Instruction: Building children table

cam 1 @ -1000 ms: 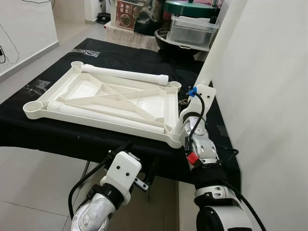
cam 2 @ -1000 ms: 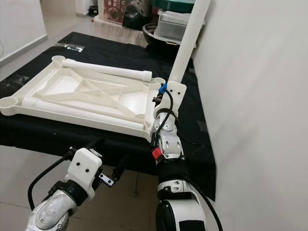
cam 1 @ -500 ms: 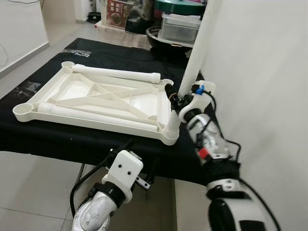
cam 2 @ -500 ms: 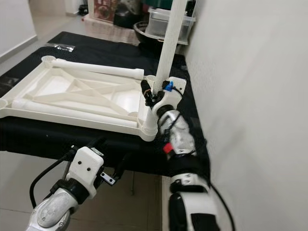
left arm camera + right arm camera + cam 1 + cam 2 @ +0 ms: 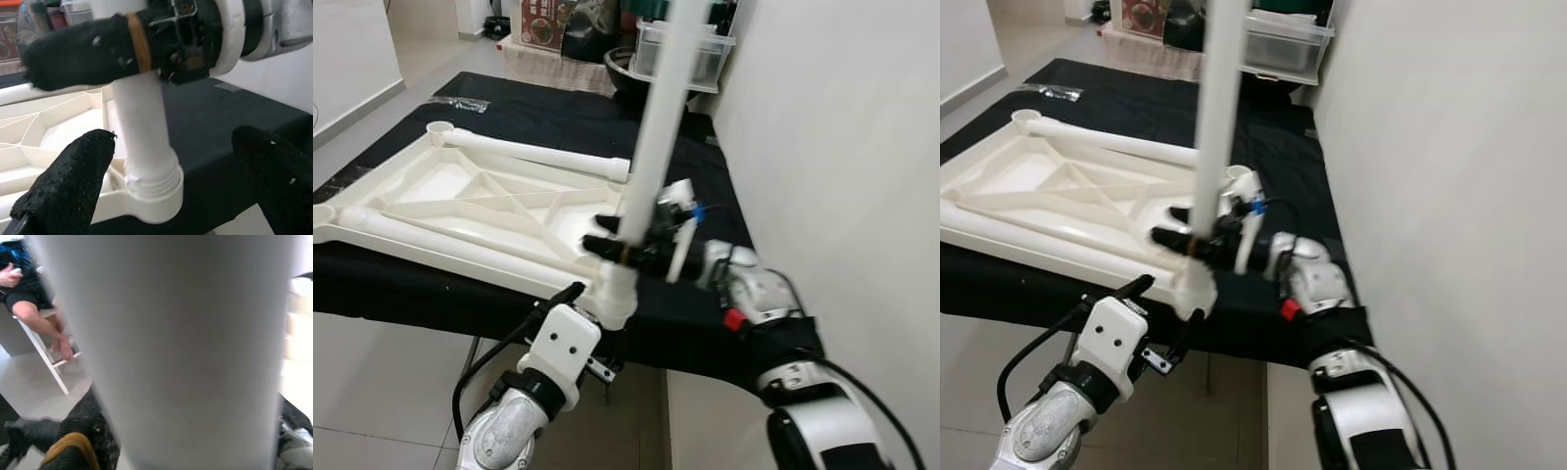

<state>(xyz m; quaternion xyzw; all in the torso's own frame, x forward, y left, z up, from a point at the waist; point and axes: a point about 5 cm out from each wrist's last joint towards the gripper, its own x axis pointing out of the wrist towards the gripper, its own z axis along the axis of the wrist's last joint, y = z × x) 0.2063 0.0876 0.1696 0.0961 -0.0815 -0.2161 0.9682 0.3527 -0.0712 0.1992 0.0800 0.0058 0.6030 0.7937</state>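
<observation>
Right hand [image 5: 625, 245] pinching the white leg [image 5: 658, 127] low on its shaft, just above the threaded end. Leg stands nearly upright, leaning slightly right at the top, its foot seated in the near right corner socket [image 5: 155, 201] of the upturned tabletop [image 5: 460, 206]. Tabletop lies underside up on the black surface [image 5: 558, 108], near edge close to the surface's edge.

Left hand [image 5: 146, 186] below the near edge, fingers spread wide, one on each side of the socket, touching nothing.

Two more legs lie loose inside the tabletop: one along the far rim [image 5: 533, 154], one along the near rim [image 5: 450, 245]. The other sockets in view are open.

Judgement: this is the screw-in step for the first leg. From the left wrist view several thread ridges show above the socket collar, so it looks not fully home.

To do it well:
- Straighten the leg before turning; the lean risks cross-threading.
- Turn in short strokes, regripping low, with light downward pressure.
- Bring my left hand onto the corner to brace it; the socket sits near the surface's edge and the tabletop could slide or tip.
- Stop when the ridges vanish into the collar.

A person sits on a white stool [image 5: 51, 364] beyond.
</observation>
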